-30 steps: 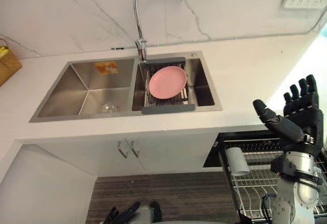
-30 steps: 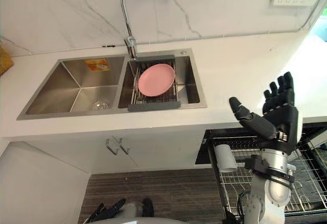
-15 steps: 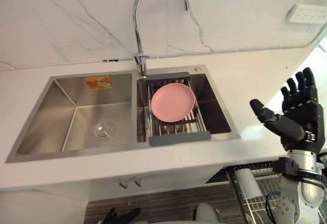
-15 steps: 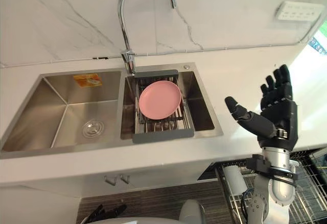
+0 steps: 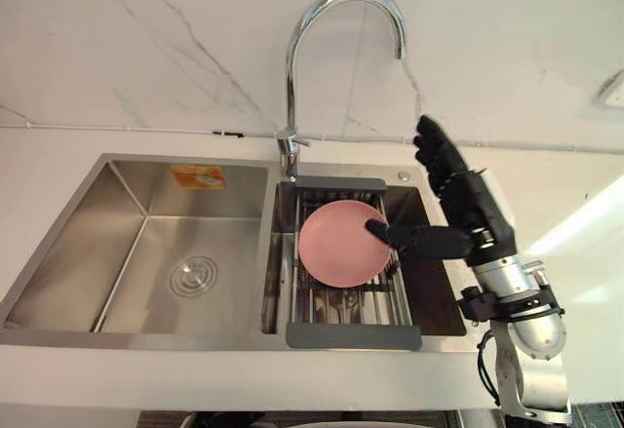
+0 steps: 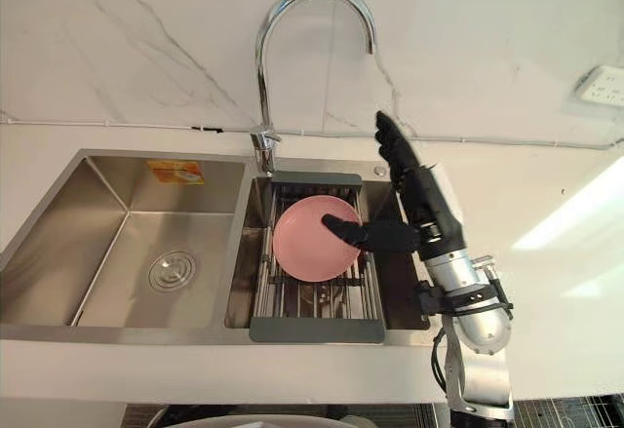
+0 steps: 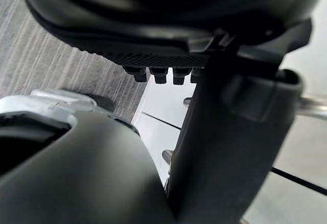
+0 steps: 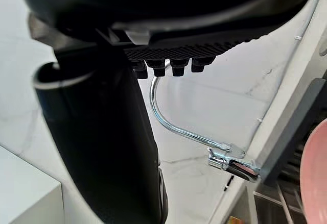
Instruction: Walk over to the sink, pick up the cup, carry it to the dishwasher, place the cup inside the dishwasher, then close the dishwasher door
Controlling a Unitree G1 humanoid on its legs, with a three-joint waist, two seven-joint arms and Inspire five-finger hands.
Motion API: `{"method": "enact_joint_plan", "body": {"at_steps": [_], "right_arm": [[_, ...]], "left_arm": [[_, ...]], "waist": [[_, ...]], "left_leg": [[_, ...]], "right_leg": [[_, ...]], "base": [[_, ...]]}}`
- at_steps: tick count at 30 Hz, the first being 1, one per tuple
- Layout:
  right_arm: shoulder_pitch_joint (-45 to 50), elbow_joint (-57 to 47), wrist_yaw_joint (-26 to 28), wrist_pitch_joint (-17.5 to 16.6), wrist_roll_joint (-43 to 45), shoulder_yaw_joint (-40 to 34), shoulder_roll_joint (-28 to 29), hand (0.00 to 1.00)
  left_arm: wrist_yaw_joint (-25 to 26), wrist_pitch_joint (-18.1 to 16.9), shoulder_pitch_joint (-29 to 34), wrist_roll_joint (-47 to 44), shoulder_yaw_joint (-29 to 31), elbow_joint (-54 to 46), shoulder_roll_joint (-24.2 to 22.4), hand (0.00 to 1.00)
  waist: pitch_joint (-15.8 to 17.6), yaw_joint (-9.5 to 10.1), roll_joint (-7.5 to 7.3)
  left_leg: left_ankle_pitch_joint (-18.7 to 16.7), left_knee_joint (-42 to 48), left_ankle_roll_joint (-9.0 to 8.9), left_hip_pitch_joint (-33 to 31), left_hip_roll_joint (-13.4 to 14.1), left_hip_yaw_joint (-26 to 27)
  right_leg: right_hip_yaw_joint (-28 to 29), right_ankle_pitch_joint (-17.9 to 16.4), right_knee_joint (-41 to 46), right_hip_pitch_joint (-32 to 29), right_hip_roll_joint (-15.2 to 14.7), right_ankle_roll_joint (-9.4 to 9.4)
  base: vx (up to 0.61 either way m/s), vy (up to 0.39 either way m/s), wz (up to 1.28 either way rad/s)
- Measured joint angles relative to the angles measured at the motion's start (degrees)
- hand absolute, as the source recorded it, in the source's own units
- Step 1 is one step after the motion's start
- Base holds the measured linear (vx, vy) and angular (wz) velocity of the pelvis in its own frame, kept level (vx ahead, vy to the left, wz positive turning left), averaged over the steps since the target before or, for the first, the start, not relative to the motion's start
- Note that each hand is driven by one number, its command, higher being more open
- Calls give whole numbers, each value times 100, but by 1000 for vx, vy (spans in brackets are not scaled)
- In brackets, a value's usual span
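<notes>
— Any lettering you can read here?
— None. There is an orange-and-yellow sticker point(image 5: 198, 175) on the back wall of the left basin of the sink point(image 5: 68, 252), left of centre in the frame, but its print is too small to make out.
— Anything else?
— A white socket plate point(image 6: 602, 85) at the upper right, any marking too small to tell.

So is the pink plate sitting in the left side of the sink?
No, the pink plate lies on the drying rack in the right basin, just in front of the tap.
</notes>
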Motion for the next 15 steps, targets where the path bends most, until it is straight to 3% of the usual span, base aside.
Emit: {"method": "enact_joint_plan", "body": {"at_steps": [1,2,11,15], "right_arm": [[7,0,12,34,0,-9,-27,100],[274,-277,-164,132,486,-98,-64,100],[275,-276,-111,144,866,-143,-18,100],[273,-270,-44,386,952,-381,-40,100]], "left_arm": [[23,-23,3,7,50,0,-21,100],[167,-170,-2,351,191,13,-173,100],[101,-141,-5,343,186,13,-163,100],[-66,-78,-7,337,150,14,-116,100]], "waist": [[3,-5,6],[-3,-40,108],[-5,-54,112],[-8,-62,114]], "left_leg": [[-2,-3,-1,2,2,15],[83,-96,-2,-25,-11,-41],[90,-110,-3,-25,-11,-35],[112,-157,-5,-26,-26,-32]], "right_leg": [[15,-1,-8,-6,4,1],[-56,8,2,-38,-14,6],[-56,10,4,-44,-19,8],[-82,9,4,-55,-36,10]], "base": [[-50,-2,-9],[0,0,0],[0,0,0],[0,0,3]]}}
